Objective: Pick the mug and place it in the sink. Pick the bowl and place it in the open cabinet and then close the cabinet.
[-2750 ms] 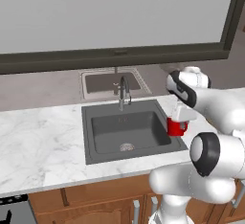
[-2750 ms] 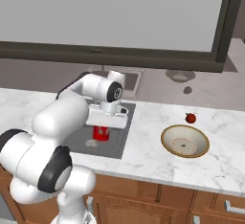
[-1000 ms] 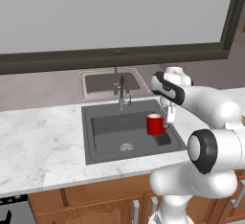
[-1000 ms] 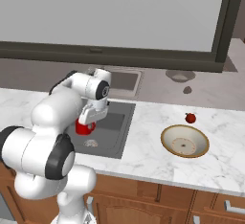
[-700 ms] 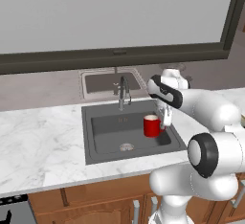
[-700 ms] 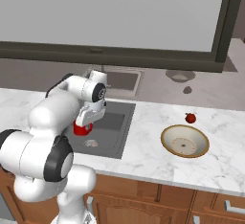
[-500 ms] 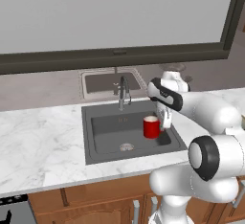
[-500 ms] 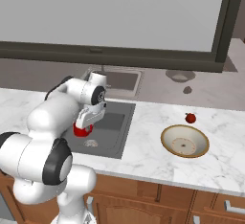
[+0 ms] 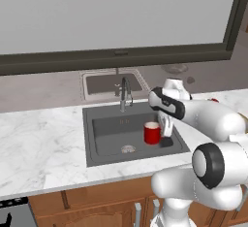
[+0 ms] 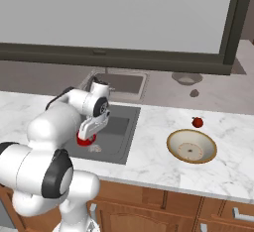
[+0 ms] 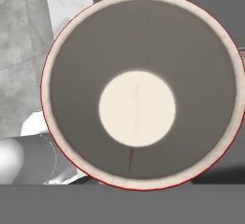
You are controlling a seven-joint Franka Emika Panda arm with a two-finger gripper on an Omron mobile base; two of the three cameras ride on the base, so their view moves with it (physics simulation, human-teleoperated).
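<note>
So the gripper (image 9: 163,125) is clamped down tight on the red mug (image 9: 151,133), which hangs upright above the sink (image 9: 104,126), still well clear of the basin floor. From the hand view you look straight down into the mug (image 11: 138,89), so it's sitting level in the grip.

If I were doing this bit, I'd go down the rest of the way slowly, let the mug's bottom actually meet the basin floor, then open up and lift straight out so the fingers don't drag it over. It's not touching the floor yet.

Stuff nearby: the faucet (image 9: 125,93) stands at the back edge, near the arm, so I'd steer clear of it on the way out. The drain (image 9: 127,149) is just left of the mug. The bowl (image 10: 191,146) waits on the counter (image 10: 154,161) well to the right, with a small red fruit (image 10: 198,122) right behind it.
</note>
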